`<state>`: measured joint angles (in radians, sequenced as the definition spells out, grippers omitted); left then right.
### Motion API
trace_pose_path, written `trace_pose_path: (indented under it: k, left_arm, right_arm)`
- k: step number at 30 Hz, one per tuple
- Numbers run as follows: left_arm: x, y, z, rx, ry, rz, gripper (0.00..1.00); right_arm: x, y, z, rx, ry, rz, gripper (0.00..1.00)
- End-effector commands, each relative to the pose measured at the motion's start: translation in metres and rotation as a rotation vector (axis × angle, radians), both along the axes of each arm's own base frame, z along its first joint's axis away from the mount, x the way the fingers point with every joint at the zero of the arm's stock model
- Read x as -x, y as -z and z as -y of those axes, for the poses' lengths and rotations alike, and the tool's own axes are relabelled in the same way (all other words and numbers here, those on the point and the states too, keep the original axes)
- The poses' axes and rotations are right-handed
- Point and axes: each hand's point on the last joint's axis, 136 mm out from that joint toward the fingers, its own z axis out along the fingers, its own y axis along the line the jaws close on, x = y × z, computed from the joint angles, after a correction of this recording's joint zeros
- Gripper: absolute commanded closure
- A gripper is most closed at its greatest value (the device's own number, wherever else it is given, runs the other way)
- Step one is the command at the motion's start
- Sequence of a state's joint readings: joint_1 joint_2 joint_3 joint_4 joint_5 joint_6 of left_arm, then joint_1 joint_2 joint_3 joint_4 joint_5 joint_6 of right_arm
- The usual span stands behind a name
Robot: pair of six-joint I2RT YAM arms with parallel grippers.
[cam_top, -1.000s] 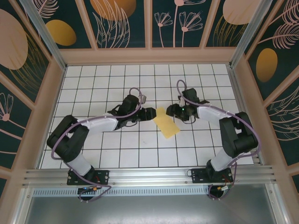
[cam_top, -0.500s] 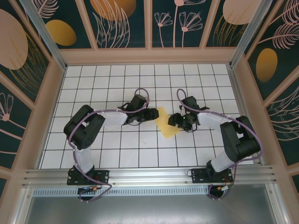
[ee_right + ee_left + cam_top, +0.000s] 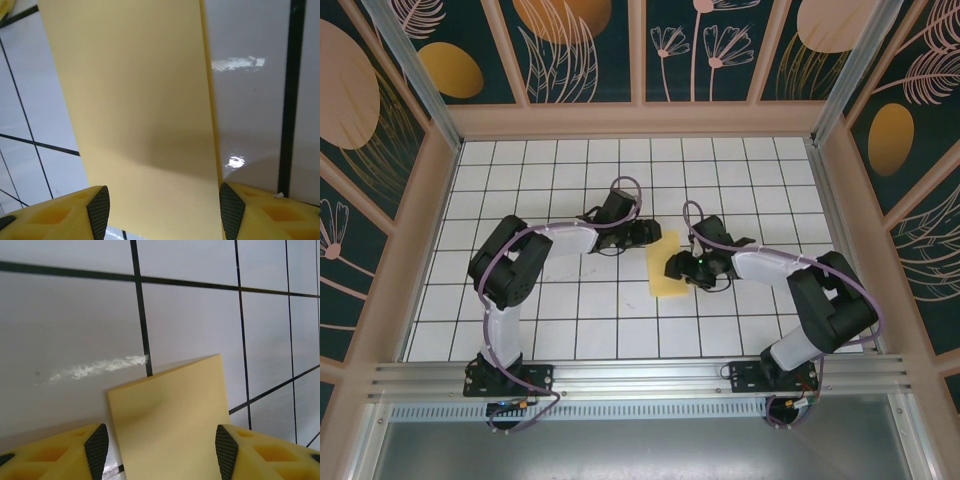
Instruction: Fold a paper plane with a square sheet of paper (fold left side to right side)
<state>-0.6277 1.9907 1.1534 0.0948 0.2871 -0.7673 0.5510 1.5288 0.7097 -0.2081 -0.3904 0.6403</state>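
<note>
Paper (image 3: pixel 665 285) (a narrow yellow rectangle) lies on the table (image 3: pixel 570 310); left gripper (image 3: pixel 161 450) and right gripper (image 3: pixel 165 215) straddle it, fingers spread.

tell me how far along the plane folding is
Done, apparently: the square sheet of paper lies as a narrow doubled rectangle, so the side-to-side fold looks made. In hand: left gripper and right gripper, both open, straddle its edges. To do: nose and wing folds, none visible.
</note>
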Motion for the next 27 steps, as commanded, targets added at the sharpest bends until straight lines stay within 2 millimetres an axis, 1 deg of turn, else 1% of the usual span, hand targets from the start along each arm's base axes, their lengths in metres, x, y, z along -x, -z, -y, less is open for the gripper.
trace_pose_path:
  k: [1,5,7,9,10,11,13,15,17,18,19,20,23,25,27]
  left_arm:
    - [-0.007,-0.008,-0.002,-0.01,0.026,0.018,0.38]
    - [-0.015,-0.022,-0.008,-0.008,0.03,0.051,0.37]
    - [-0.016,-0.031,-0.011,-0.007,0.031,0.071,0.37]
    - [-0.013,-0.04,-0.013,-0.003,0.041,0.088,0.37]
    - [-0.01,-0.043,-0.014,0.004,0.045,0.087,0.38]
    - [-0.006,-0.045,-0.015,0.011,0.05,0.084,0.39]
    - [0.004,-0.045,-0.017,0.028,0.054,0.067,0.4]
    - [0.014,-0.045,-0.023,0.038,0.05,0.063,0.41]
    - [0.022,-0.05,-0.028,0.056,0.051,0.088,0.42]
    - [0.026,-0.054,-0.031,0.067,0.051,0.106,0.42]
    - [0.032,-0.049,-0.034,0.059,0.055,0.103,0.42]
    - [0.037,-0.061,-0.037,0.076,0.062,0.139,0.42]
    - [0.047,-0.068,-0.045,0.074,0.078,0.182,0.42]
    - [0.054,-0.069,-0.05,0.065,0.09,0.195,0.42]
    - [0.063,-0.065,-0.05,0.071,0.116,0.172,0.43]
  right_arm:
    - [0.013,-0.004,-0.013,-0.072,-0.004,-0.04,0.37]
    - [0.012,-0.008,-0.019,-0.12,-0.008,-0.032,0.37]
    - [0.01,-0.01,-0.017,-0.127,0.001,-0.025,0.37]
    - [0.007,-0.012,-0.014,-0.13,0.01,-0.01,0.37]
    - [0.008,-0.013,-0.014,-0.136,0.004,-0.005,0.37]
    - [0.0,-0.014,-0.008,-0.15,0.033,0.004,0.37]
    - [-0.005,-0.017,-0.005,-0.195,0.052,0.008,0.37]
    - [-0.008,-0.021,-0.008,-0.241,0.059,0.01,0.38]
    - [-0.012,-0.024,-0.01,-0.26,0.056,0.021,0.38]
    - [-0.014,-0.025,-0.011,-0.264,0.057,0.024,0.38]
    - [-0.016,-0.025,-0.011,-0.266,0.059,0.023,0.38]
    - [-0.018,-0.024,-0.011,-0.265,0.06,0.023,0.38]
    - [-0.022,-0.018,-0.007,-0.243,0.071,0.015,0.38]
    - [-0.024,-0.015,-0.002,-0.205,0.079,0.018,0.38]
    - [-0.027,-0.018,-0.001,-0.206,0.076,0.033,0.38]
